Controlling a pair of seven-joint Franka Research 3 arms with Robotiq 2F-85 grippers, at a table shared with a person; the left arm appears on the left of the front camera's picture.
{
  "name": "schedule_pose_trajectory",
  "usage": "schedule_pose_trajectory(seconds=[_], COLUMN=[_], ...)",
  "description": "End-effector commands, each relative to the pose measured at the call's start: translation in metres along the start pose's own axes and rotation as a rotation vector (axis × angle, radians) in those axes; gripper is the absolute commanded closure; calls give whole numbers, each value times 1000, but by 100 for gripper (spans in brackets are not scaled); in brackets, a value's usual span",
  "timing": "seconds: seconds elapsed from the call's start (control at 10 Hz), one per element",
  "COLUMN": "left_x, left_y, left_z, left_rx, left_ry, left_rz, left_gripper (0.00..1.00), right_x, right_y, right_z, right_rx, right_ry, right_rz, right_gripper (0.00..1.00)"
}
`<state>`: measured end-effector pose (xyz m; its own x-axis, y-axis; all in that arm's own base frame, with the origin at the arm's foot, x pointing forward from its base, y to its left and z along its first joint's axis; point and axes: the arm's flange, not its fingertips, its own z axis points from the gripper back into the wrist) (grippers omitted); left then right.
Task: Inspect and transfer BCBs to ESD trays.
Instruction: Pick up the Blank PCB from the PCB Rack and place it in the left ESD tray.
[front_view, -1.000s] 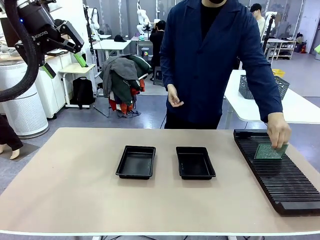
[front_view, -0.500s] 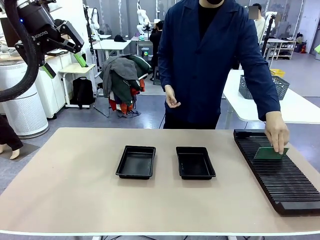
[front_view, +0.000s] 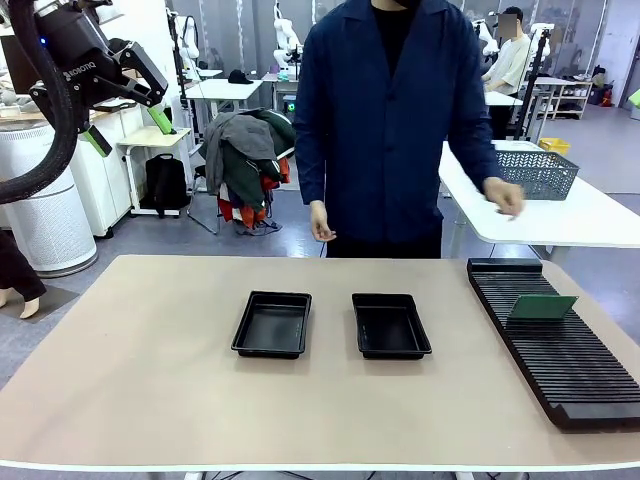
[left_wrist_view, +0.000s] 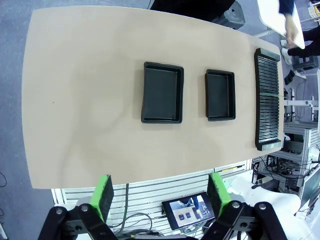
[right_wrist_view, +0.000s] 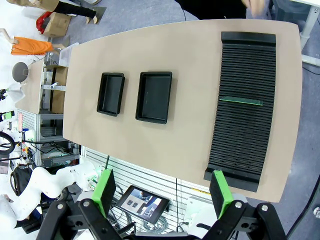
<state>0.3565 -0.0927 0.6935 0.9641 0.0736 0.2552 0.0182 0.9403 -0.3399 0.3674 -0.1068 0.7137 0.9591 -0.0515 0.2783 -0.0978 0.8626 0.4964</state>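
Observation:
Two empty black ESD trays, the left tray (front_view: 272, 323) and the right tray (front_view: 391, 325), sit side by side mid-table. One green BCB (front_view: 541, 307) stands tilted in a slot of the long black rack (front_view: 565, 350) at the right, touched by nobody. My left gripper (front_view: 128, 130) hangs open high at the upper left, far from the table. The left wrist view looks down past the open left gripper (left_wrist_view: 161, 195) at the two trays (left_wrist_view: 162, 92) (left_wrist_view: 220, 95). The right gripper (right_wrist_view: 163, 189) is open high above the BCB (right_wrist_view: 241, 101) and the trays (right_wrist_view: 155, 96) (right_wrist_view: 111, 93).
A person in a dark blue coat stands at the far edge, one hand (front_view: 508, 197) raised over a white side table holding a grey mesh basket (front_view: 535, 172). Bare tabletop (front_view: 150, 370) surrounds the trays.
The person's hand let go of the BCB, leaving it standing in the rack, and lifted away toward the side table. The person shifted left. Neither arm moved.

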Motion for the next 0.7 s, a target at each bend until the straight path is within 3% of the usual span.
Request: schedule_pose_trajectory(seconds=[0.0, 0.4, 0.5, 0.6], left_x=[1, 1, 1, 1], left_y=[1, 1, 1, 1], left_z=[-2, -2, -2, -2], left_rx=[-2, -2, -2, -2], left_ry=[-2, -2, -2, -2], left_rz=[-6, -6, -6, -6], left_gripper=[0, 0, 0, 0], right_x=[0, 0, -3, 1], right_y=[0, 0, 2, -1], right_z=[0, 0, -7, -22], right_rx=[0, 0, -62, -166], right_ry=[-1, 0, -41, -17], right_rz=[0, 0, 114, 253], right_gripper=[0, 0, 0, 0])
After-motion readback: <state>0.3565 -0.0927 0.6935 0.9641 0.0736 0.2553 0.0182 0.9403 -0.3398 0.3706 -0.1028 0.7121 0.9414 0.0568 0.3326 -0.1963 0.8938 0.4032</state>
